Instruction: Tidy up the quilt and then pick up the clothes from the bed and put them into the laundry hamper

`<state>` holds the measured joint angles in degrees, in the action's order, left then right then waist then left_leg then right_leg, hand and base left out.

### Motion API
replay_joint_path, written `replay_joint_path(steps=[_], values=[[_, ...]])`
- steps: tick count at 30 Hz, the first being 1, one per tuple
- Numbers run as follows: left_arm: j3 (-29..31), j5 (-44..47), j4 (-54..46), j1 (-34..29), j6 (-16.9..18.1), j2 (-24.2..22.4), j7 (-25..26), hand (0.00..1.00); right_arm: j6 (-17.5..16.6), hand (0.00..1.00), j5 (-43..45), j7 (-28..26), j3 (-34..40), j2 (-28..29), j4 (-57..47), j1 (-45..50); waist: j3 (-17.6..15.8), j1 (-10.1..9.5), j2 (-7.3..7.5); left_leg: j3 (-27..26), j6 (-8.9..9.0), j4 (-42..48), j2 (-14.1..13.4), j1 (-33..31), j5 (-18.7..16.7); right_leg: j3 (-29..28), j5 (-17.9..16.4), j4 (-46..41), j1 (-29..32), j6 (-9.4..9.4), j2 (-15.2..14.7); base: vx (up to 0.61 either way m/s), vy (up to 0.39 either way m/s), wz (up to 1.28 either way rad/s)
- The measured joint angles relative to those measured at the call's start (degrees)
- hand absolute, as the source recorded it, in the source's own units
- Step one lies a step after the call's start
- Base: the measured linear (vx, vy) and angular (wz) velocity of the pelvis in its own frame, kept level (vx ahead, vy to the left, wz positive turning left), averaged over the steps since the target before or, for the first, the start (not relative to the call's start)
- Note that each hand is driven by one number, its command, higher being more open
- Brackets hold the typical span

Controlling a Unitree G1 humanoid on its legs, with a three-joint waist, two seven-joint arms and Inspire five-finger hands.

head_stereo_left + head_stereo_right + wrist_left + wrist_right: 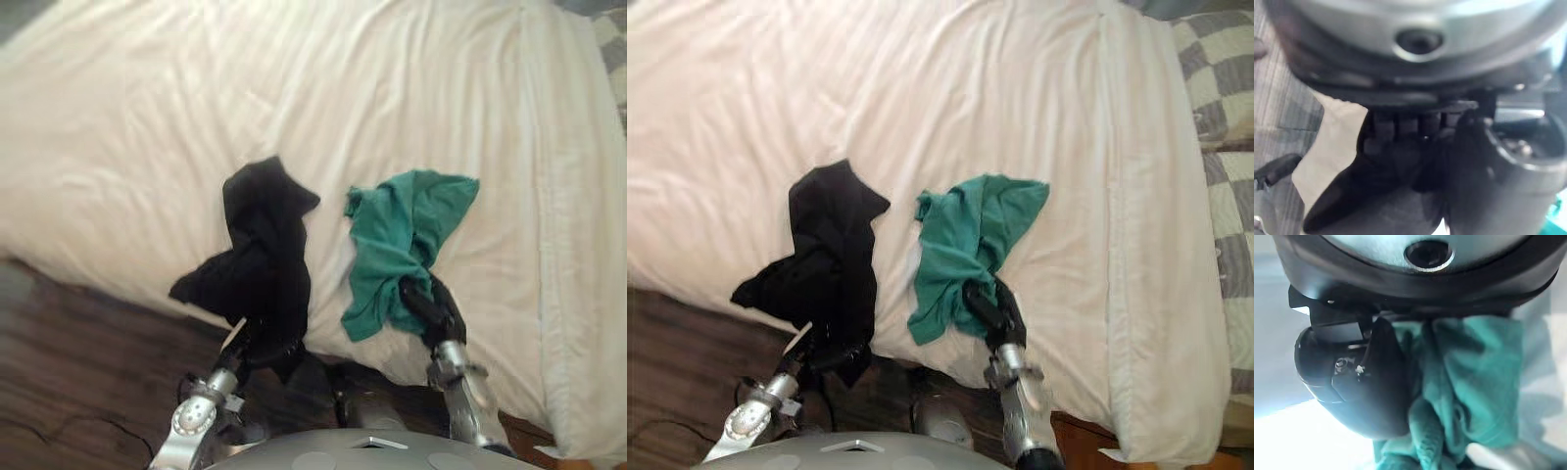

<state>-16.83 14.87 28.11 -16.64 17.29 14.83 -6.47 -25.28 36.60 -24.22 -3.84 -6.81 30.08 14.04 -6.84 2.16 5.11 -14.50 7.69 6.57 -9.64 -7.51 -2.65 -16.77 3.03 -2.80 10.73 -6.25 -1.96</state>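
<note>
The quilt (294, 88) is lying smooth and flat, so that part is looking done. The left hand (1405, 128) is clutching the black garment (263, 235) and the right hand (428, 305) is bunching the teal garment (407, 230) in curled fingers. Both clothes are draping at the quilt's near edge, and I'd judge the trip to the hamper is what's remaining.

White quilt (196, 117), black garment (260, 245), teal-green garment (402, 235), grey-and-white checked fabric (1215, 69), dark brown wood-grain floor (69, 372)

black garment (260, 235): 1 | green garment (407, 223): 1 | quilt (294, 78): 1
</note>
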Motion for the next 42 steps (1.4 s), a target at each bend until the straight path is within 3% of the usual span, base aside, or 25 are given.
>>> replay_joint_path(steps=[2,5,7,14,17,18,19,20,21,22,23,24,25,27,28,29,30,31,32,33,34,36,37,40,42], values=[[-0.9,0.3,1.1,-0.4,-0.1,-1.7,2.8,0.00,1.6,0.00,2.7,-3.7,0.2,1.6,-1.4,4.4,0.9,1.32,-0.91,0.6,-0.47,-1.5,1.2,1.0,0.6,1.4,-0.6,-0.7,-0.6,-0.65,-1.1,-0.02,0.043,0.23],[-1.2,1.0,2.2,-0.8,0.0,-4.7,3.6,0.00,3.5,0.00,2.5,-5.7,0.1,4.4,-3.1,11.6,1.7,2.97,0.06,5.0,-1.27,-2.8,4.4,2.9,1.1,3.4,-7.8,-5.8,-2.7,-1.13,-4.0,-0.06,0.025,0.88],[-0.3,4.6,2.3,-1.8,-0.1,-6.6,2.4,0.00,5.8,0.00,1.2,-5.7,-1.2,4.8,-4.0,16.8,2.8,3.33,-0.40,10.3,-1.68,-3.1,6.1,3.2,1.6,4.3,-13.3,-9.9,-4.5,-0.53,-4.0,-0.04,-0.028,1.27],[5.4,15.1,3.1,-3.6,-1.8,-8.2,-0.4,0.00,6.9,0.00,-6.5,-6.7,-1.4,4.1,-4.9,17.6,6.4,1.25,-3.36,17.9,-2.18,-10.9,7.5,4.9,8.2,12.7,-15.3,-8.0,-9.0,0.70,-4.9,0.02,-0.034,0.80],[6.7,17.7,3.1,-3.3,-2.5,-8.1,-2.4,0.00,7.3,0.00,-7.1,-6.6,-1.2,4.1,-4.0,16.6,6.7,1.27,-3.31,23.8,-2.90,-11.6,9.2,2.2,10.9,18.6,-16.7,-8.1,-10.0,0.63,-5.8,0.06,-0.047,1.35],[6.9,18.4,2.8,-3.2,-2.8,-7.8,-3.9,0.00,7.6,0.00,-7.0,-5.3,-0.9,4.3,-4.0,16.7,6.5,1.28,-2.58,20.2,-8.54,-11.5,9.9,1.1,10.0,23.8,-16.0,-8.0,-11.4,0.14,-8.1,0.07,-0.003,1.58],[6.9,18.4,2.8,-3.2,-3.3,-7.9,-4.6,0.00,7.6,0.00,-7.0,-4.5,-0.7,4.5,-4.1,17.1,6.5,1.60,-2.02,14.9,-12.49,-10.9,9.9,0.5,8.7,26.6,-16.0,-7.8,-12.5,0.05,-9.2,0.14,0.047,2.56],[6.0,18.2,2.6,-3.2,-3.9,-8.7,-5.9,0.00,7.5,0.00,-6.5,-2.1,0.3,4.2,-5.6,18.8,6.4,1.99,-2.18,5.9,-17.45,-6.3,8.5,-2.6,9.9,30.8,-15.8,-10.2,-14.0,0.19,-9.9,0.15,0.068,2.28],[5.5,18.2,2.2,-3.3,-4.0,-8.8,-6.0,0.00,7.6,0.00,-6.3,-1.4,0.7,4.0,-6.0,19.2,6.4,1.85,-2.95,5.3,-16.67,-4.7,8.5,-3.3,11.6,31.5,-15.9,-12.3,-14.1,0.38,-9.9,0.17,0.091,2.69],[5.3,18.2,1.1,-3.7,-4.8,-9.6,-5.5,0.00,8.2,0.00,-5.2,0.1,1.2,4.2,-6.7,19.2,5.5,2.00,-3.85,3.9,-16.12,-4.9,9.0,-3.3,14.6,31.5,-15.2,-19.0,-12.9,3.08,-9.3,0.08,0.095,2.30],[5.5,18.2,-0.1,-3.8,-5.4,-10.6,-4.5,0.00,8.7,0.00,-4.2,0.8,1.6,3.7,-8.9,19.5,4.6,2.74,-5.82,4.1,-15.34,-7.1,8.8,-3.0,16.6,29.7,-18.1,-18.6,-12.7,4.96,-6.6,0.05,0.092,2.33],[5.8,18.2,-1.2,-3.9,-5.6,-11.0,-3.7,0.00,8.9,0.00,-4.2,0.8,1.6,3.6,-10.4,19.6,4.5,2.78,-5.76,4.1,-15.26,-8.4,9.2,-2.6,16.4,28.9,-18.9,-15.6,-12.8,5.09,-5.0,0.01,0.126,2.08],[6.9,18.7,-1.5,-3.9,-6.1,-10.8,-3.5,0.00,9.8,0.00,-4.3,0.8,1.3,4.2,-12.0,19.1,3.5,2.35,-3.92,2.7,-13.86,-9.7,11.5,-1.8,14.1,28.4,-19.9,-12.1,-13.2,3.88,-5.5,-0.02,0.114,1.58],[8.2,18.7,-0.4,-4.4,-8.2,-11.9,-3.4,0.00,11.4,0.00,-4.4,1.1,0.8,4.2,-13.1,18.2,3.3,1.85,-3.91,-0.7,-13.49,-7.1,12.1,-1.9,9.9,32.8,-19.8,-11.9,-16.5,2.17,-7.0,-0.02,0.093,1.56],[8.2,18.5,-2.4,-6.0,-7.9,-11.7,-3.8,0.00,11.9,0.00,-4.8,1.0,-0.1,3.9,-15.5,18.9,3.0,1.01,-4.16,-3.1,-12.15,-5.3,12.3,-2.3,6.8,33.9,-20.6,-10.6,-18.4,3.39,-7.5,-0.01,0.108,1.29],[8.4,18.7,-3.1,-6.6,-7.3,-11.6,-4.2,0.00,11.9,0.00,-5.4,1.0,-0.8,4.4,-16.6,19.2,3.0,1.07,-2.43,-5.2,-11.25,-3.9,12.7,-2.4,4.6,34.7,-21.6,-9.3,-19.5,4.44,-9.0,-0.02,0.144,1.10],[8.9,19.0,-4.3,-6.6,-7.2,-10.7,-4.8,0.00,11.6,0.00,-7.2,1.1,-1.4,5.4,-17.6,19.4,2.8,0.11,-1.89,-5.6,-16.04,12.5,10.7,-6.9,-0.2,37.2,-22.0,-10.1,-19.7,4.29,-11.3,0.02,0.097,0.64],[8.8,19.4,-4.9,-7.2,-7.2,-10.5,-5.6,0.00,11.6,0.00,-7.7,1.1,-2.7,5.3,-18.3,19.6,2.6,-1.60,-4.10,-4.5,-14.04,24.5,6.8,-7.8,-4.8,37.4,-22.3,-10.7,-20.3,4.32,-10.2,0.03,0.080,0.41],[8.6,19.5,-5.3,-7.9,-7.2,-11.1,-6.0,0.00,11.6,0.00,-8.4,1.1,-3.0,4.5,-19.0,20.0,3.0,-1.74,-5.42,-1.9,-10.66,23.0,6.1,-7.1,-7.3,37.4,-22.6,-11.1,-20.4,3.27,-9.3,0.05,0.118,0.42],[8.4,20.1,-4.5,-7.9,-7.3,-10.9,-6.3,0.00,11.8,0.00,-9.9,1.2,-3.7,4.7,-18.2,19.3,2.7,-1.06,-5.25,0.4,-10.79,19.0,8.7,-6.0,-9.4,37.6,-23.0,-12.9,-20.2,2.00,-10.4,0.07,0.147,0.78],[8.3,20.6,-3.2,-7.5,-7.3,-11.2,-6.2,0.00,12.1,0.00,-11.8,1.5,-4.0,4.7,-18.0,19.1,2.4,-0.76,-4.29,1.6,-11.48,13.7,11.5,-4.0,-6.7,36.5,-20.9,-15.3,-19.3,2.26,-11.9,0.09,0.166,1.07],[7.6,20.5,-3.0,-8.1,-7.2,-10.7,-6.3,0.00,12.1,0.00,-12.2,1.7,-4.8,4.8,-17.5,19.1,2.3,-0.55,-4.04,4.1,-12.03,8.5,13.3,-2.4,-4.0,35.4,-17.7,-18.4,-17.9,2.31,-12.5,0.11,0.107,0.82],[7.1,20.5,-3.6,-9.1,-7.0,-10.2,-6.4,0.00,12.1,0.00,-13.0,1.8,-5.2,4.7,-17.2,19.5,1.9,-0.80,-3.03,5.4,-12.01,5.8,14.3,-1.1,-3.1,35.0,-16.3,-21.3,-16.9,2.02,-13.0,0.15,0.101,0.60],[7.1,20.5,-3.9,-9.9,-7.0,-9.0,-6.6,0.00,12.0,0.00,-13.4,2.3,-5.5,4.6,-17.3,20.3,1.4,-0.63,-2.18,10.3,-12.93,0.9,16.5,2.4,-0.8,28.6,-12.6,-35.2,-10.8,4.73,-13.5,0.16,0.076,0.80],[6.9,20.4,-3.8,-9.6,-6.9,-8.7,-6.8,0.00,11.7,0.00,-13.2,3.9,-7.0,4.8,-17.3,22.4,1.5,0.16,-2.15,15.7,-13.16,0.1,17.2,3.7,-0.5,18.9,-17.8,-38.7,-7.7,4.12,-7.9,0.17,0.009,1.24]])
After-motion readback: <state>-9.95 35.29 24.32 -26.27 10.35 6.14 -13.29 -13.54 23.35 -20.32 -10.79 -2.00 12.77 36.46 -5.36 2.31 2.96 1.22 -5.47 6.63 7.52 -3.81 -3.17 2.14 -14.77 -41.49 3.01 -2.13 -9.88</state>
